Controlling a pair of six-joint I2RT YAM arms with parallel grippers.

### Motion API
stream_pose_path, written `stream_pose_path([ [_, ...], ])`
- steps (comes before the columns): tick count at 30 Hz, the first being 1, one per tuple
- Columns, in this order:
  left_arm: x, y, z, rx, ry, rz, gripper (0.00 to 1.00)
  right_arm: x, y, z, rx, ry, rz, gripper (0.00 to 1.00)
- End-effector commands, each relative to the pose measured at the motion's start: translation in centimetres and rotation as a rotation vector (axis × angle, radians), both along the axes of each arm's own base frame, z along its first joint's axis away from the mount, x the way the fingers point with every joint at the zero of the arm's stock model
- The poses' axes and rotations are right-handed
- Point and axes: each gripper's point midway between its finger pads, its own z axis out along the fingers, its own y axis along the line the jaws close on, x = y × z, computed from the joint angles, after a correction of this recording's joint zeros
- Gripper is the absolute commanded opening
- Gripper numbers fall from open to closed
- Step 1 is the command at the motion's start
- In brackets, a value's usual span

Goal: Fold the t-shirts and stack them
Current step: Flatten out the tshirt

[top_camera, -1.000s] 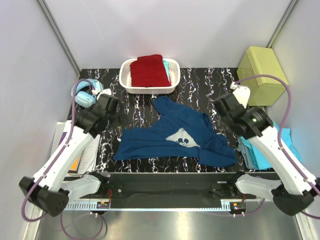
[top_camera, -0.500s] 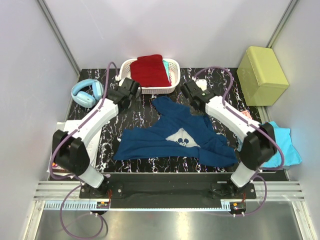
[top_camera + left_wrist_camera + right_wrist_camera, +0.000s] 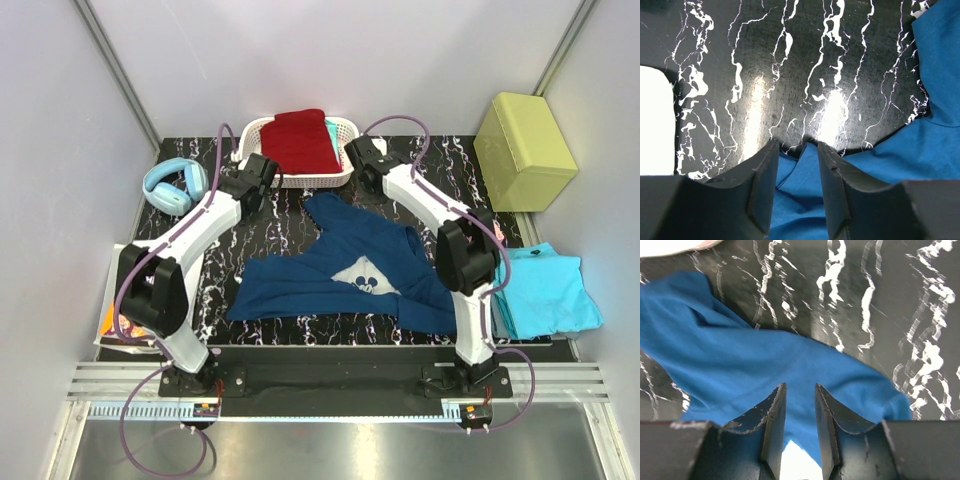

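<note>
Top external view: crumpled navy blue cloth t-shirt (image 3: 350, 270) with white chest print lies at black marbled table's (image 3: 462, 160) centre, folded dark red tee (image 3: 298, 140) in white lattice basket (image 3: 300, 179) at 12 o'clock, left gripper (image 3: 797, 156) and right gripper (image 3: 800, 396) both partly spread, pinching nothing

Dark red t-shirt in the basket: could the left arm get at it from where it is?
Probably yes. The dark red t-shirt lies uncovered on top in the open white basket, and the left arm ends right beside the basket with nothing between them.
</note>
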Motion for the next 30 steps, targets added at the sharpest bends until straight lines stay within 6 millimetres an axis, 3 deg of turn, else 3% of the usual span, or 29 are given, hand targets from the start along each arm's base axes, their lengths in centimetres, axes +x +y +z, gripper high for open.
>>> stream_pose_path([
  [1,-0.2,-0.5,1.1,-0.058,-0.055,-0.007,0.41,2.1,2.5,1.1,0.071,-0.035,0.049,0.37],
  [11,-2.8,-0.5,-0.2,-0.095,-0.014,-0.015,0.38,5.1,5.8,-2.3,0.116,-0.015,0.073,0.39],
  [17,-3.9,-0.7,-0.2,-0.106,-0.008,-0.036,0.38,6.6,6.0,-4.8,0.062,-0.011,0.094,0.4],
  [23,-4.8,-0.7,-0.9,-0.091,0.009,-0.055,0.38,6.8,6.7,-6.7,0.074,0.018,0.107,0.4],
  [28,-5.3,-0.3,-1.3,-0.081,0.016,-0.053,0.38,7.1,7.1,-6.5,0.081,0.008,0.105,0.41],
  [30,-5.3,-0.4,-1.2,-0.085,0.015,-0.055,0.38,7.2,7.4,-5.5,0.096,-0.012,0.104,0.41],
])
